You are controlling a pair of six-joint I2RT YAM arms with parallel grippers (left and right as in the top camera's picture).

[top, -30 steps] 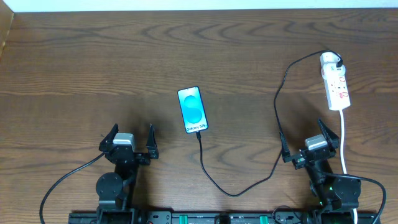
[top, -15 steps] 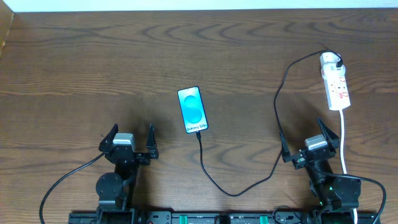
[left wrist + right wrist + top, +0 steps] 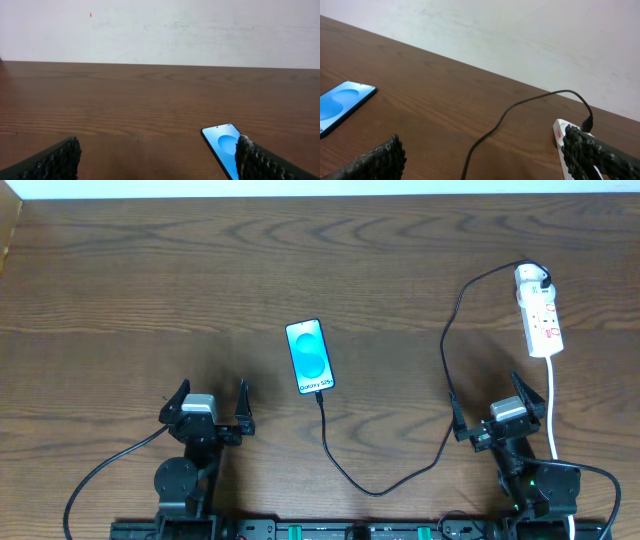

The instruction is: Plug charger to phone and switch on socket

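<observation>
The phone (image 3: 310, 356) lies face up mid-table with its blue screen lit, also seen in the left wrist view (image 3: 222, 142) and the right wrist view (image 3: 342, 102). The black charger cable (image 3: 445, 340) meets the phone's near edge, loops toward the front and runs up to the white socket (image 3: 537, 315) at the far right. My left gripper (image 3: 212, 395) stands open near the front left, nothing between its fingers (image 3: 55, 160). My right gripper (image 3: 492, 408) is open at the front right; the charger cable (image 3: 477, 144) lies on the table ahead between its fingers (image 3: 590, 150), beside the socket (image 3: 557, 129).
The socket's white cord (image 3: 553, 405) runs toward the front edge just right of my right gripper. A pale wall bounds the table's far edge (image 3: 160, 62). Dark wood table (image 3: 150, 300) spreads left of the phone.
</observation>
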